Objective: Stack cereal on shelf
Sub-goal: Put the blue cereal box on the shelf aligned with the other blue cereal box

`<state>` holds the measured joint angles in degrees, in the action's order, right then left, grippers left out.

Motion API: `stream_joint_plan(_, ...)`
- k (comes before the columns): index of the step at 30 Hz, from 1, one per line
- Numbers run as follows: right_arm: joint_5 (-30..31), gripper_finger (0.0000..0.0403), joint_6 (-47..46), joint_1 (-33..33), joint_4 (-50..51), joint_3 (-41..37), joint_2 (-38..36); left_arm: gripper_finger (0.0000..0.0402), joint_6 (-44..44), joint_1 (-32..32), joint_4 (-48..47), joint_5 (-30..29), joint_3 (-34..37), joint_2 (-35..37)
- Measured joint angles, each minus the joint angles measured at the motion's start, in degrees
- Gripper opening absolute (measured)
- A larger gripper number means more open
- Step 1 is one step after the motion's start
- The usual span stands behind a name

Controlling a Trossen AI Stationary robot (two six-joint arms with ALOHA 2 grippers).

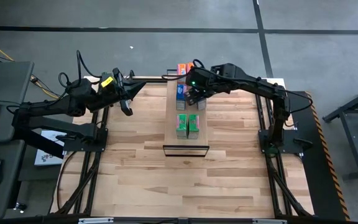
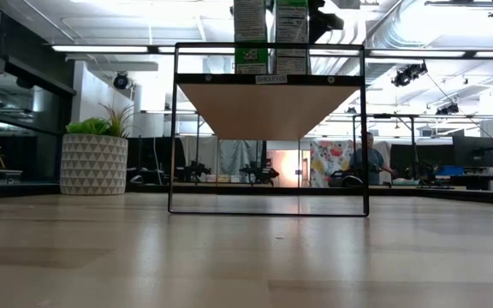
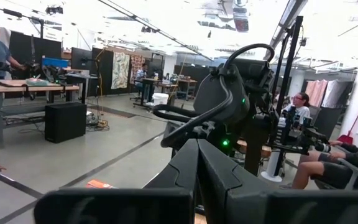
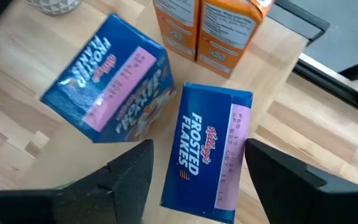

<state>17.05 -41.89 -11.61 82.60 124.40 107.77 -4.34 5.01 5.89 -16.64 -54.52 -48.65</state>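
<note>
Placing the second blue box, by the look of it. Right hand (image 1: 196,94) poised over the middle of the shelf (image 1: 186,138), fingers spread either side of an upright blue cereal box (image 4: 208,152) — straddling it, though contact with its sides not clear from the wrist view, so possibly just released or about to be squeezed. Beside that, another blue box (image 4: 107,84), upright and square with the shelf. Past both, at the shelf's far end, two orange boxes (image 4: 207,28) standing side by side. Nearer the front end, two green boxes (image 1: 188,125) paired neatly; seen from the low view rising above the shelf plank.

Left hand (image 1: 124,98) parked off the shelf's left side above the desk (image 1: 142,168), holding nothing; fingers pressed together in its own wrist view.

To do this step well: square the held-or-straddled box to the orange pair first, then settle it flat before opening wider. Lift straight up on withdrawal — any sideways drag likely to topple the light cardboard or knock the neighbour off the narrow plank. Afterwards, probably worth straightening the just-placed blue box, if still angled, with a gentle grip across its narrow faces, keeping clear of the orange pair just behind.
</note>
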Motion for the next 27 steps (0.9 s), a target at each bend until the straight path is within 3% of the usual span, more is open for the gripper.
stream_joint_plan(8, 0.9, 0.0248, 3.8, 0.0, -0.3, 1.3, -0.2, 0.0000, 1.2, 0.0, 0.0, -0.1, 0.0, 0.0)
stream_joint_plan(19, 2.5, 0.0241, 12.5, 0.5, 1.1, 10.7, -0.6, 0.0000, 1.6, 0.0, 0.1, -0.4, 0.0, 0.0)
stream_joint_plan(23, 3.7, 0.0208, 13.8, 2.2, 1.5, 6.6, -4.7, 0.0000, 1.6, 0.0, 0.3, -0.9, 0.0, 0.0)
stream_joint_plan(27, 7.9, 0.0140, 13.3, 3.9, 2.5, 1.1, -8.9, 0.0000, 1.6, 0.1, 0.3, -2.5, 0.0, 0.0)
